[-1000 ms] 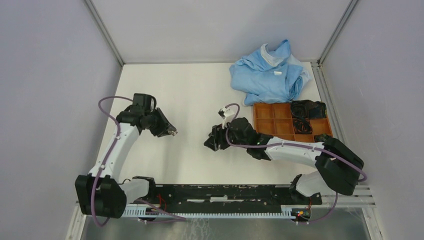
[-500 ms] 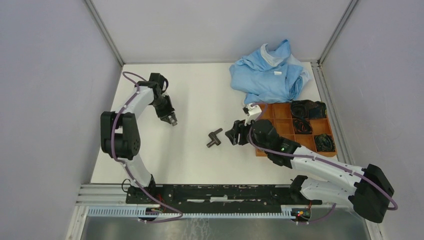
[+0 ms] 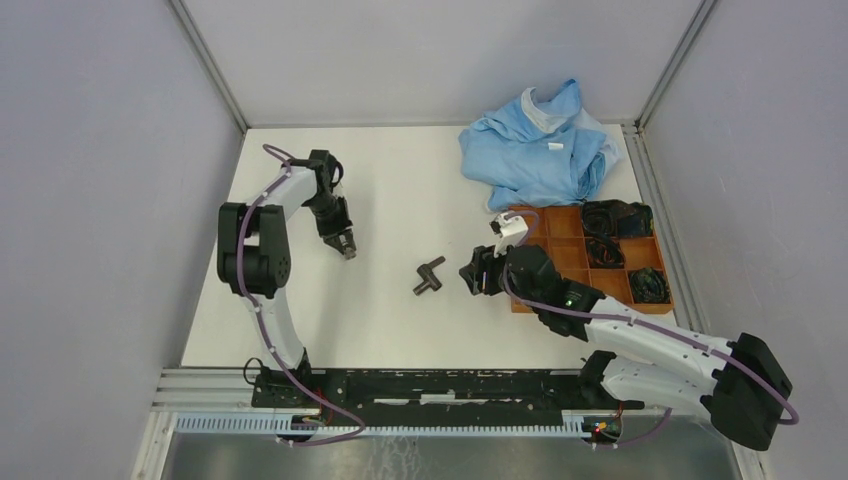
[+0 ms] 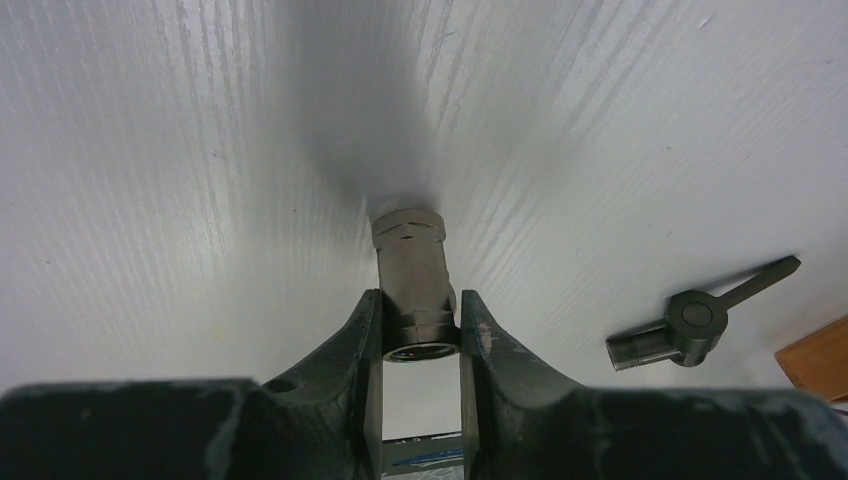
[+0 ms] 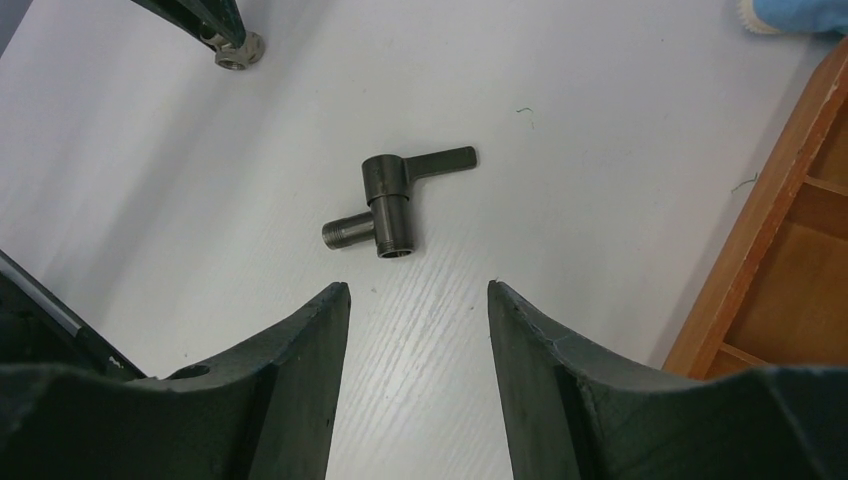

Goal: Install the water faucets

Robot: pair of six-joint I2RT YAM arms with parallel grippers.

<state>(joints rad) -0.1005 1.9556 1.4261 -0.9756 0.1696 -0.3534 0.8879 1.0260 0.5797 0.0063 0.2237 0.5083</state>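
A T-shaped water faucet [image 3: 430,276] [image 5: 395,205] [image 4: 690,320] of dark grey metal lies flat on the white table, its lever pointing to the back right. My left gripper [image 3: 345,243] [image 4: 420,300] is shut on a stubby hex-ended water faucet [image 4: 410,265] [image 5: 238,50], held end-down with its far end on or just above the table, left of the T-piece. My right gripper [image 3: 470,275] [image 5: 418,288] stands open and empty, just right of the T-piece, with its fingers pointing toward it.
An orange compartment tray [image 3: 545,240] [image 5: 770,200] with dark coiled parts in its right cells sits close behind the right gripper. A crumpled blue cloth [image 3: 540,145] lies at the back right. Grey walls enclose the table on three sides.
My right gripper has drawn back to the right, and the T-shaped faucet now lies uncovered on the table. The left arm swung forward and round while its gripper kept the stubby faucet near the same spot.
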